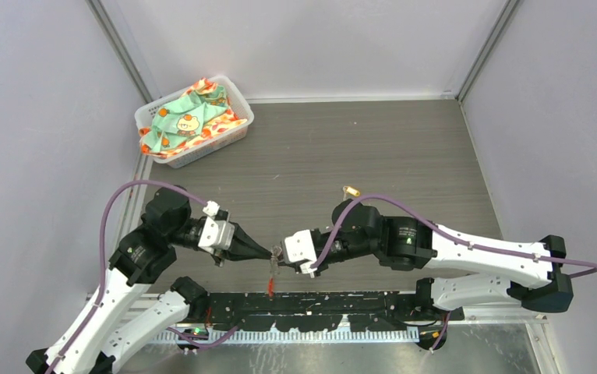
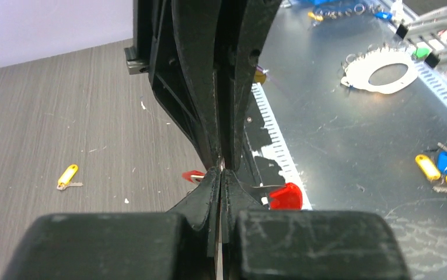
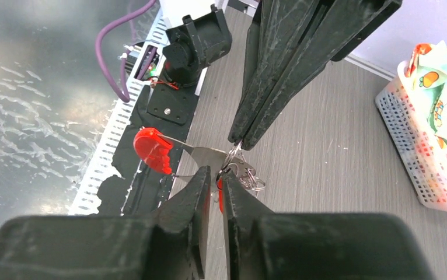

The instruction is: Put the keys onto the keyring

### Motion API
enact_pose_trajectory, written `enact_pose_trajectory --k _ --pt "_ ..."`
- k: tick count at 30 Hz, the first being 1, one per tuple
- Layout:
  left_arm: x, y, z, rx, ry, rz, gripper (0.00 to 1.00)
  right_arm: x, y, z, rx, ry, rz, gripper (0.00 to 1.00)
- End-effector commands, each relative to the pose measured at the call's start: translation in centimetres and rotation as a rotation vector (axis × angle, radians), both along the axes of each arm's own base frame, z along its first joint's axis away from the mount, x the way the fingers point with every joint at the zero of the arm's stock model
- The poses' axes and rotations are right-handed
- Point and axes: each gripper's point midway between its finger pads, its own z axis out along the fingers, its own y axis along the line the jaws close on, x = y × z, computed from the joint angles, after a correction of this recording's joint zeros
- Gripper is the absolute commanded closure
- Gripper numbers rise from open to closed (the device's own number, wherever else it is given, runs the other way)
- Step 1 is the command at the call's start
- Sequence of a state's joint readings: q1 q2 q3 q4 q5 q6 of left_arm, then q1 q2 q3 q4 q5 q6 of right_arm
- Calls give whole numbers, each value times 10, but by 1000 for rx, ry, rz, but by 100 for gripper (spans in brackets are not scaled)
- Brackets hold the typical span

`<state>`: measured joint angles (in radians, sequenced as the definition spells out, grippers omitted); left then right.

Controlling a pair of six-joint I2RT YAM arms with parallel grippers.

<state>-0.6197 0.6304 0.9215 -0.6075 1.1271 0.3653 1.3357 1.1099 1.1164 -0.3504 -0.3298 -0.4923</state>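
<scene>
- Left arm (image 1: pixel 136 257): white shells on the long links, black rounded joints.
- Right arm (image 1: pixel 467 253): same white and black, tiny green light on a black joint.
- Purple cable (image 1: pixel 112 206) arching over each arm.
- White block (image 1: pixel 216 232) at each wrist.
- Left gripper (image 1: pixel 268 254), right gripper (image 1: pixel 280 258): black, long, tapering, scuffed fingers.

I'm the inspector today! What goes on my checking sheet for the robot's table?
Surface: grey wood-grain table, nothing spilled.
Job's things: keyring held up between the arms; red key at the right fingers; yellow key lying alone on the table.
Clutter: white basket of patterned cloth, far left corner.
Grippers: left gripper shut on the keyring's metal; right gripper jaws a slit apart, grip unclear.
Cables: purple cable looping over each arm.
Surroundings: plain walls; spare key tags on the metal bench beside the table.
</scene>
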Motion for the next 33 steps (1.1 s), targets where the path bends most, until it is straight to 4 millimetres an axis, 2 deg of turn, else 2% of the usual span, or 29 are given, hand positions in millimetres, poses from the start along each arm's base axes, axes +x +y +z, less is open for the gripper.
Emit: enact_pose_trajectory --k 1,10,18,25,33 --pt "1 -6 34 -109 -9 1 100 10 1 28 114 4 -85 77" --pt "1 -5 36 -126 0 18 100 19 -18 62 234 16 -181 58" --pt "5 -6 38 -133 -6 44 100 18 -16 76 313 67 -191 57" --pt "7 -6 40 -139 -14 58 100 8 -11 68 282 111 -149 60" --pt "8 -7 41 -141 -21 55 100 8 -4 62 272 125 -142 66"
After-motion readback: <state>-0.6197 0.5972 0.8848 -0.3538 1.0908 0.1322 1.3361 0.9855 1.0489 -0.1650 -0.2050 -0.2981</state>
